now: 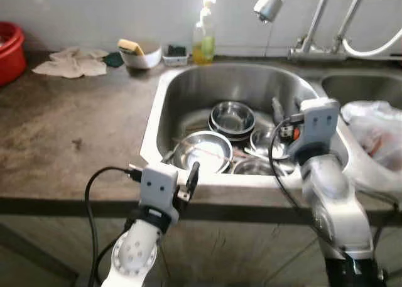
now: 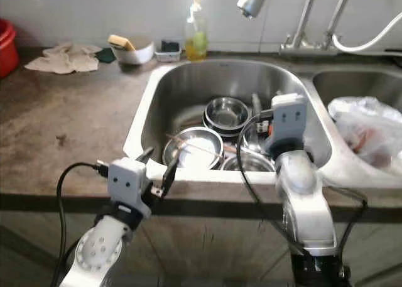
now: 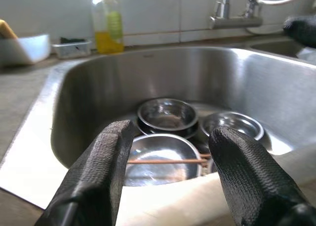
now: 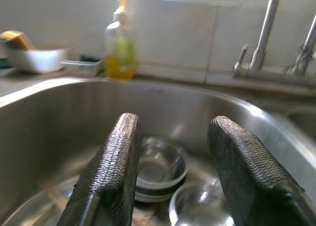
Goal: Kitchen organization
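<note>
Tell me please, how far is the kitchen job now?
Nothing looks done yet: the steel bowls lie in the sink. In hand: the left gripper at the front rim and the right gripper over the basin, both open and empty. Clearing the bowls remains.

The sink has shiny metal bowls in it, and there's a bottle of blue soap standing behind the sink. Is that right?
Almost. The sink does hold shiny metal bowls, and a soap bottle does stand behind it, but the soap inside is yellow, not blue. The left wrist view shows the yellow liquid plainly, and so does the left eye view.
</note>
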Controlling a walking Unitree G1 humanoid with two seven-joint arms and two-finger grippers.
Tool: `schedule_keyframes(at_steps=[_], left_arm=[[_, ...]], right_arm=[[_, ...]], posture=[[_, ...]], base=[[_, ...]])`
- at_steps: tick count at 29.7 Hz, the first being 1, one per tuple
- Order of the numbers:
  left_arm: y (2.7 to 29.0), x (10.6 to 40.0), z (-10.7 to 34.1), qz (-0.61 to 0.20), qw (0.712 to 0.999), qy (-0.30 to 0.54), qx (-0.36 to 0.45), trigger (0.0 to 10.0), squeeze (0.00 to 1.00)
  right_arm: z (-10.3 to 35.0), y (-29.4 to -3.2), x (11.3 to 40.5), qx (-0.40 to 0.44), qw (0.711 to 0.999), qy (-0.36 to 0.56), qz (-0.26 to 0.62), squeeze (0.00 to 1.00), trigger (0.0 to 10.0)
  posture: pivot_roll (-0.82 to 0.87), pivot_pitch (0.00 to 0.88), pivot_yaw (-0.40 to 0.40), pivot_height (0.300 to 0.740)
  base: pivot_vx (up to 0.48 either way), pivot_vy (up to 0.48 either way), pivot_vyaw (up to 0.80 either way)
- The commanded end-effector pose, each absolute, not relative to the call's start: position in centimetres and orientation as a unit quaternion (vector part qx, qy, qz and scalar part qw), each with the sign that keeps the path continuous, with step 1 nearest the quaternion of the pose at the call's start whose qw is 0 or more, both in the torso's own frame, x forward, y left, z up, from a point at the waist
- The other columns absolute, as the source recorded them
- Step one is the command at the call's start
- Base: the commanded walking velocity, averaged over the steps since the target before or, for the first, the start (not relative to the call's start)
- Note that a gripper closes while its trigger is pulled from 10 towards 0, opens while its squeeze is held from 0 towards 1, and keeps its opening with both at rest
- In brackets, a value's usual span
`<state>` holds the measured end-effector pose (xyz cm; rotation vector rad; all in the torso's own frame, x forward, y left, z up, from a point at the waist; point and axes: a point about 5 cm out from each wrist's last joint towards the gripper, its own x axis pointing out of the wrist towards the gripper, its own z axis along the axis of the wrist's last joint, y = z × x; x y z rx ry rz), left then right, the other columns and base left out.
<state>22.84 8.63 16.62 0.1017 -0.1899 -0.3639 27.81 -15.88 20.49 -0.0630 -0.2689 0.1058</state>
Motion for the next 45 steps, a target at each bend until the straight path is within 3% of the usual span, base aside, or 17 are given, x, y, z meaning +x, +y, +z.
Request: schedule_keyframes(at_steps=[1, 7, 17, 23, 45], left_arm=[[8.3, 22.6, 16.4, -0.190, 0.976, -0.092, 0.048, 10.0, 0.00], [9.0, 22.9, 16.5, -0.183, 0.977, -0.094, 0.049, 10.0, 0.00], [8.9, 23.1, 16.4, -0.180, 0.978, -0.093, 0.045, 10.0, 0.00], [8.9, 23.1, 16.4, -0.182, 0.978, -0.094, 0.046, 10.0, 0.00], [8.8, 23.1, 16.2, -0.185, 0.977, -0.094, 0.053, 10.0, 0.00]], right_arm=[[20.7, -15.2, 26.7, -0.025, 0.987, -0.144, 0.066, 0.00, 10.0], [19.8, -14.8, 24.7, -0.004, 0.991, -0.128, 0.045, 0.00, 10.0], [20.6, -14.5, 24.3, -0.005, 0.989, -0.143, 0.039, 0.00, 10.0], [20.7, -14.2, 24.5, -0.009, 0.989, -0.144, 0.042, 0.00, 10.0], [20.9, -13.6, 25.5, -0.013, 0.988, -0.143, 0.055, 0.00, 10.0]], posture=[[0.14, 0.081, -0.025, 0.740], [0.14, 0.070, -0.022, 0.740], [0.13, 0.055, -0.026, 0.740], [0.14, 0.050, -0.030, 0.740], [0.14, 0.036, -0.028, 0.740]], base=[[0.000, 0.000, 0.00], [0.000, 0.000, 0.00], [0.000, 0.068, 0.09], [0.000, 0.480, 0.80], [0.000, 0.062, 0.80]])
